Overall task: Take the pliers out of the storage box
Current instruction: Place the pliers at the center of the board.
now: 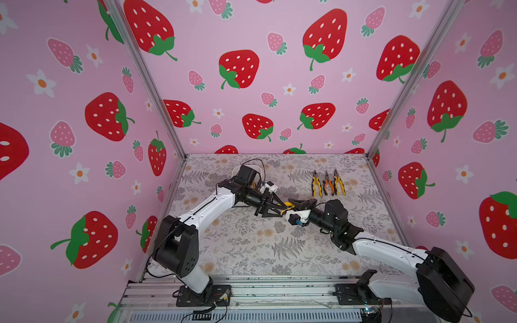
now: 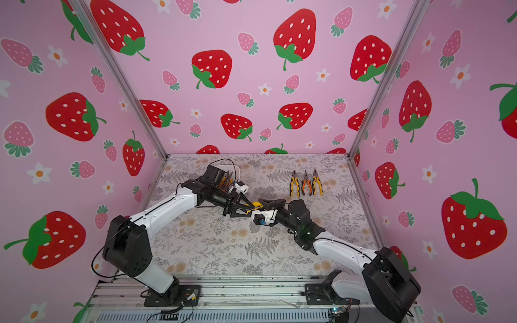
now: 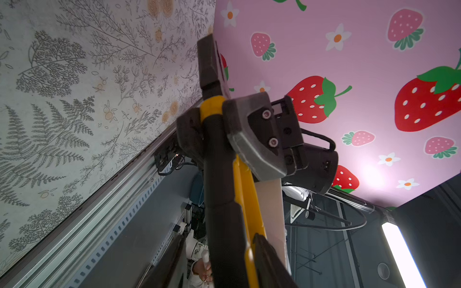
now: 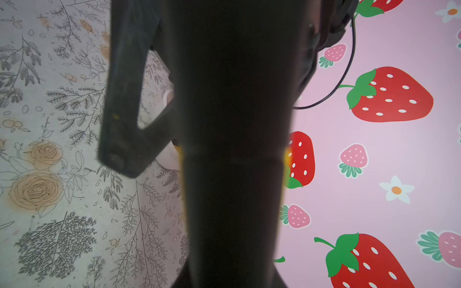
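- A yellow-and-black pair of pliers (image 3: 219,187) is held in the air over the middle of the counter (image 1: 251,246), between the two arms.
- The right tool (image 1: 295,205) is clamped narrow on it, just below the dark head.
- Its handles are seen between the fingers of the left tool (image 1: 282,209); whether that tool grips cannot be told.
- At the far right, three more pliers (image 1: 328,184) are laid side by side.
- The white box (image 2: 235,167) is set far left, largely hidden by the left arm, with orange handles (image 2: 223,181) seen inside.

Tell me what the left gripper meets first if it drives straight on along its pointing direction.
The right gripper, nose to nose with it, shut on the yellow-and-black pliers that reach into the left gripper. Depth gap unclear.
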